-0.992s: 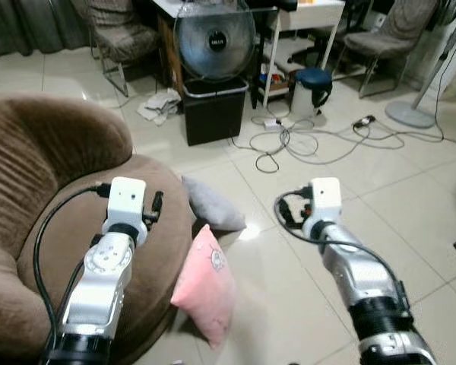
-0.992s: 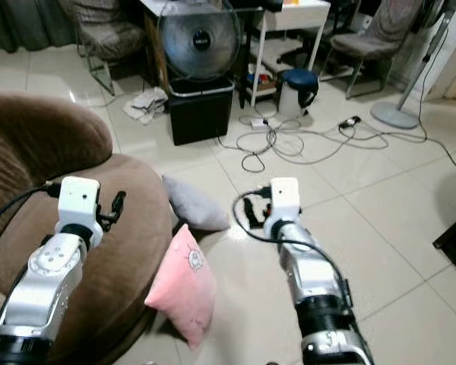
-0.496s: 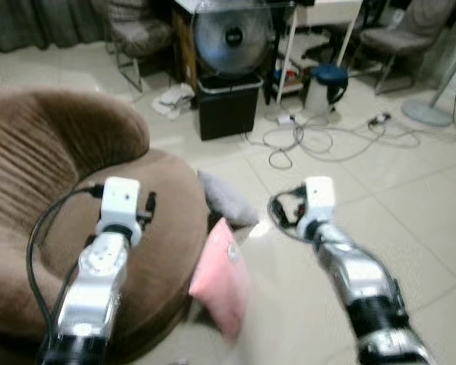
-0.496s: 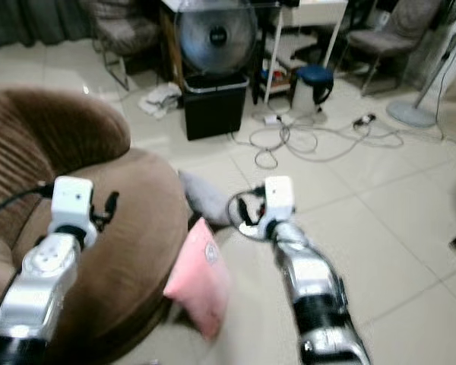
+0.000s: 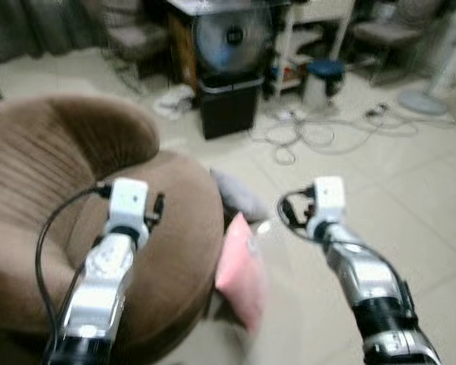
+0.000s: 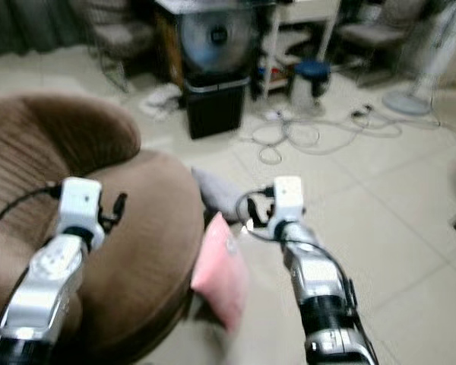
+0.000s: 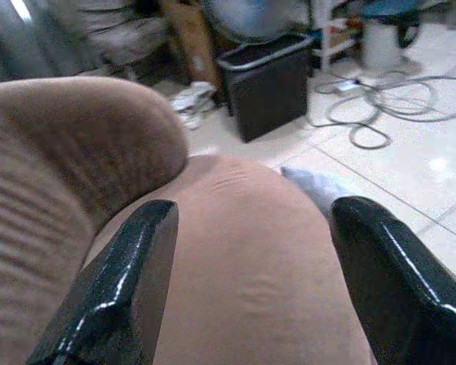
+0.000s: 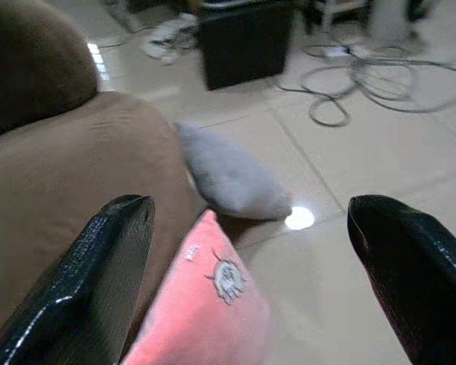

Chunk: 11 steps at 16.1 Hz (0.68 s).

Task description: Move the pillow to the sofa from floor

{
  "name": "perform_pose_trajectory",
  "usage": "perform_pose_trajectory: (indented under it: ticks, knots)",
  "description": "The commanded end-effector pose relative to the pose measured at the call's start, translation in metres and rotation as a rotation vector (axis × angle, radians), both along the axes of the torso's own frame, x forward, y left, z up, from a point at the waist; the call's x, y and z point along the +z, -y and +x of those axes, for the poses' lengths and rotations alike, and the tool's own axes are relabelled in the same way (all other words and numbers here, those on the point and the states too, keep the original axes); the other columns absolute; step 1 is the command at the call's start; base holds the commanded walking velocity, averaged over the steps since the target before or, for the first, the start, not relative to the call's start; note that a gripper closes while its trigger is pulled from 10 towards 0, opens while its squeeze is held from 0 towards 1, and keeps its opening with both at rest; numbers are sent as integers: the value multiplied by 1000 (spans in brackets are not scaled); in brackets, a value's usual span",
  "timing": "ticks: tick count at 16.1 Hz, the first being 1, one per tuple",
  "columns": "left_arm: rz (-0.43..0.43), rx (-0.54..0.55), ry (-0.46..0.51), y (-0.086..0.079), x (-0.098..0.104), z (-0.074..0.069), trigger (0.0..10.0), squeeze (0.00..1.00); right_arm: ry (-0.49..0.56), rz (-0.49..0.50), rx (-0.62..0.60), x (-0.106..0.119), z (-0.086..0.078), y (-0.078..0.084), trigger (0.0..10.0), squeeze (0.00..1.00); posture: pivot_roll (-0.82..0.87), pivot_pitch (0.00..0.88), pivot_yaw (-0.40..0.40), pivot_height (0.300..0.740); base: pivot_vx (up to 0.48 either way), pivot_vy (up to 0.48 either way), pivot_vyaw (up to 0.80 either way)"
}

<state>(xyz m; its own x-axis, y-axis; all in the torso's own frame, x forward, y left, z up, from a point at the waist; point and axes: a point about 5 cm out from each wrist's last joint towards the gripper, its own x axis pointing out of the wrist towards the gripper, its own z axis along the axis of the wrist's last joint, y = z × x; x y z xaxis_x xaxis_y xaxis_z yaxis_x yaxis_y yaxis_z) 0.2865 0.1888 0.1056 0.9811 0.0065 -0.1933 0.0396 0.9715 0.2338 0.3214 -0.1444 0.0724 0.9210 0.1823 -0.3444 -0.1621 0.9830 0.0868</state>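
pink pillow [image 5: 239, 271] now nearer lower centre of a blurred frame, leaning on brown sofa [image 5: 38, 190]; right gripper [image 8: 251, 251] spread, left gripper [image 7: 243, 281] likewise; still ungrasped.

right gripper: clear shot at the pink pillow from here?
Probably yes. The right gripper is open and aimed at the pink pillow, which leans against the sofa with nothing between them. The grey pillow lies beyond it, out of the way.

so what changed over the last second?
The camera and both grippers shifted, and the picture is now blurred; nothing taken or released. Pink pillow leans on the sofa as before, grey pillow lies behind it, left gripper and right gripper open, empty.
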Motion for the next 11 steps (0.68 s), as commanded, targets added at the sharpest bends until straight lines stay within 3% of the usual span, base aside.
perform_pose_trajectory:
  ticks: [1, 9, 11]
  knots:
    - [23, -19, 10, 2, 3, 1, 10000, 0, 6, 12, 2, 2, 1, -2, 10000, 0, 47, 0, 2, 740, 0, -480, 0]
    - [26, -25, 10, 4, 2, 1, 10000, 0, 5, 7, -3, 2, 1, 0, 10000, 0, 44, 0, -1, 740, 0, -480, 0]
    - [6, -16, 6, 4, 1, 1, 10000, 0, 3, 3, -1, 2, 1, 0, 10000, 0, 44, 0, -3, 740, 0, 240, 0]
